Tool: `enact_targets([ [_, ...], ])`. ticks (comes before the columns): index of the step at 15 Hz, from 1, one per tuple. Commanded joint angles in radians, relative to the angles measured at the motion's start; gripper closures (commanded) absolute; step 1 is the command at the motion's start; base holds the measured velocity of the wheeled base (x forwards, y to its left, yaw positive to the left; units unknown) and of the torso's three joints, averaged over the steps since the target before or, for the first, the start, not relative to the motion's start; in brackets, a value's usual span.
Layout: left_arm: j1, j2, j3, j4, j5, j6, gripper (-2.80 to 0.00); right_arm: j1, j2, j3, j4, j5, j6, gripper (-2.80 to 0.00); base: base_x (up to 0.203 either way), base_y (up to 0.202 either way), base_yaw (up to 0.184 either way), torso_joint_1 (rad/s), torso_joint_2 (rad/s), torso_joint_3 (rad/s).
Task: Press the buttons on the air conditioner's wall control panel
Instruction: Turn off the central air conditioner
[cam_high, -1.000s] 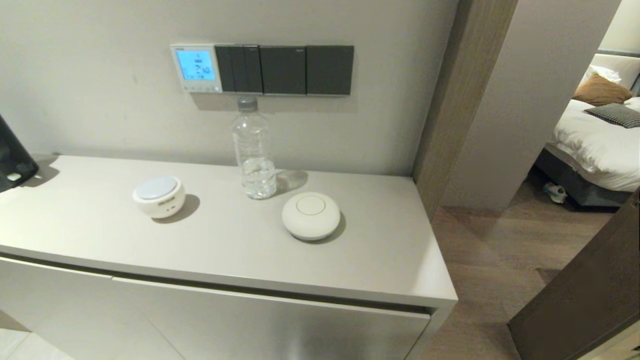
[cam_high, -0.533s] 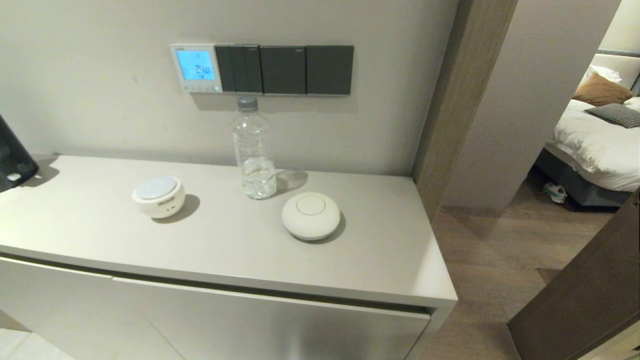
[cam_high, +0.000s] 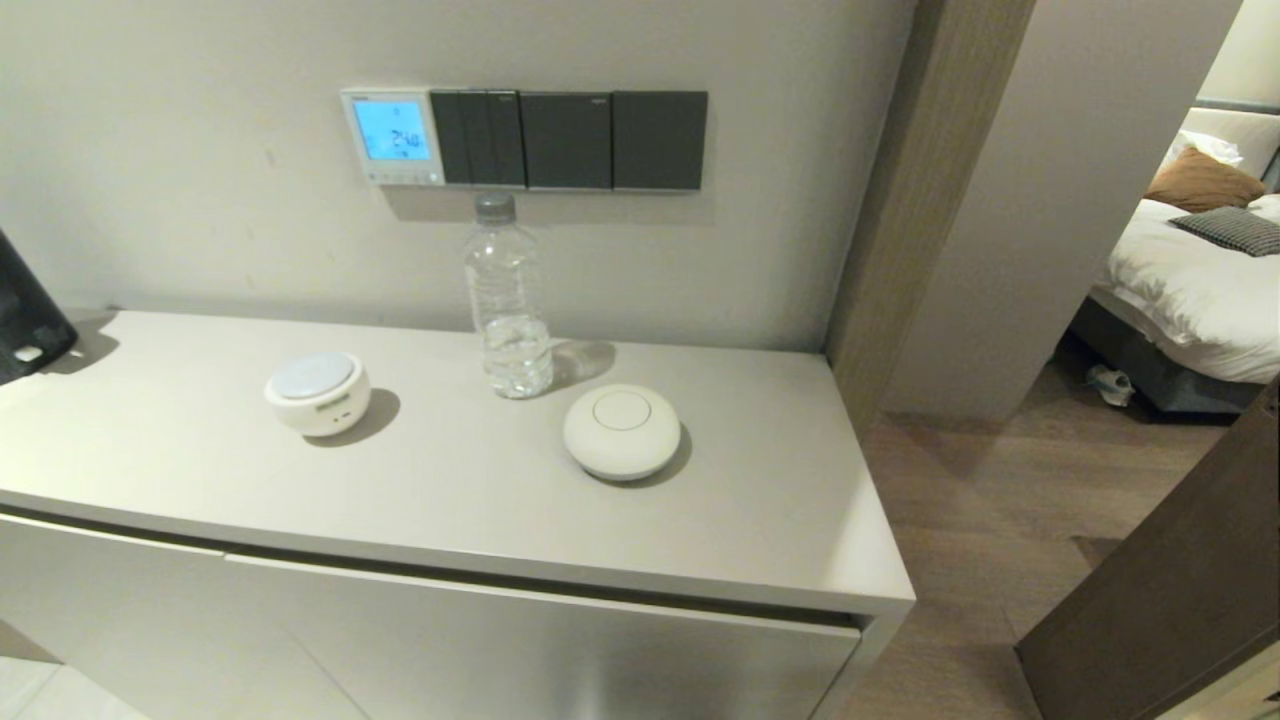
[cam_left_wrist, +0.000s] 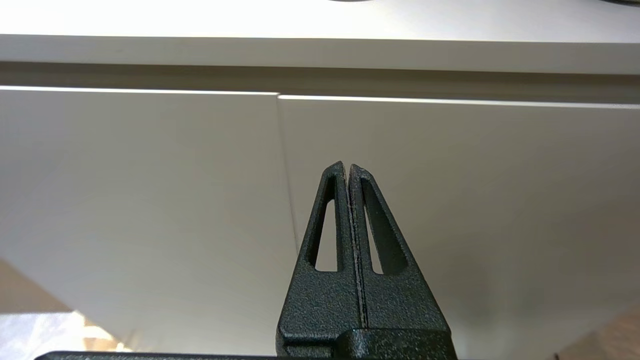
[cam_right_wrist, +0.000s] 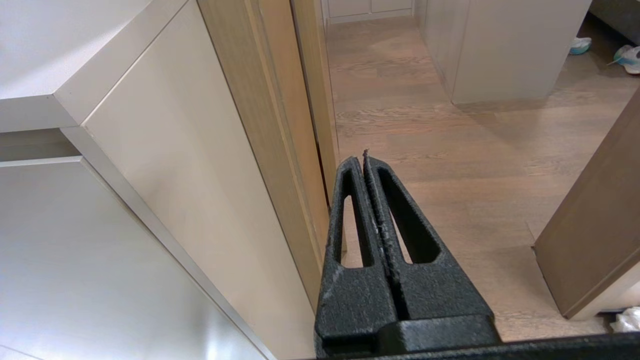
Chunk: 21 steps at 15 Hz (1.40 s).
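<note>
Your left gripper (cam_left_wrist: 348, 167) is holding its jaws pressed together, pointing at the cabinet front (cam_left_wrist: 450, 190) just below the countertop edge, while your right gripper (cam_right_wrist: 364, 159) is also sitting closed, low beside the cabinet's end over the wood floor (cam_right_wrist: 450, 150). The control panel (cam_high: 392, 136), its screen glowing blue, is hanging on the wall well above both jaws, with the buttons (cam_high: 398, 177) running along its bottom edge, above a water bottle (cam_high: 507, 300).

The small square white plastic wall control panel (cam_high: 392, 136) is sitting flat on the beige wall above the bench's back edge, toward its left half, touching the left end of a row of dark grey switch plates (cam_high: 568, 139). Its rectangular screen (cam_high: 391, 130) is glowing light blue and showing dark digits. A row of tiny pale grey-white buttons (cam_high: 402, 176) is running along its bottom edge, too small to count.
</note>
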Motion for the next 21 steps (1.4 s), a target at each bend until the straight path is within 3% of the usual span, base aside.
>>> enact_targets([
  [1,0.000,-0.002,0.000,0.002,0.053,0.002,0.00,0.000,0.000,0.003,0.000,0.000,0.000,0.00,0.000,0.000,0.000,0.000,0.00,0.000],
  [4,0.000,0.001,0.077,-0.070,0.069,0.006,0.00,0.000,0.000,0.003,0.000,0.000,0.000,0.00,0.000,0.000,0.000,0.000,0.00,0.000],
  [21,0.000,0.000,0.080,-0.078,0.066,-0.026,0.00,0.000,0.000,0.003,0.000,0.000,0.000,0.00,0.000,0.000,0.000,0.000,0.00,0.000],
])
